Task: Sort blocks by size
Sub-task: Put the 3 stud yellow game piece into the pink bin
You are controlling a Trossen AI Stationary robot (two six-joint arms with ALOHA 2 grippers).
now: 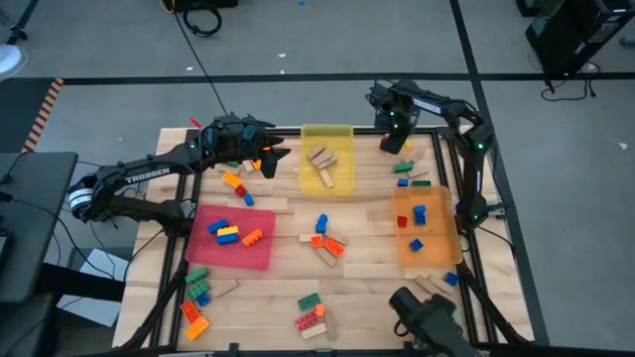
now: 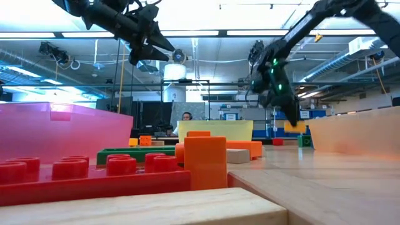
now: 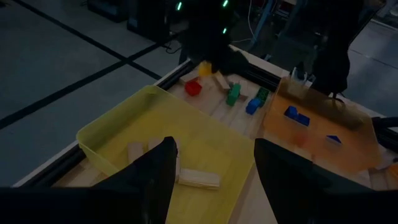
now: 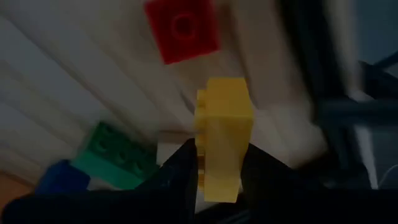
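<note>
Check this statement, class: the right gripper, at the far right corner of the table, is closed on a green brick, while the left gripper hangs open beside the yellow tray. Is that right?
One detail is wrong: the brick is yellow, not green. The right wrist view shows the right gripper closed on a yellow brick; a green brick lies on the table nearby. The left gripper does hang open beside the yellow tray.

The right gripper is pinching a yellow brick between its two dark fingers, one on each long side, with the brick's plain end sticking out past the tips. Below it, a red brick is lying on the pale wooden table. A green brick is sitting nearby, touching a blue brick.
</note>
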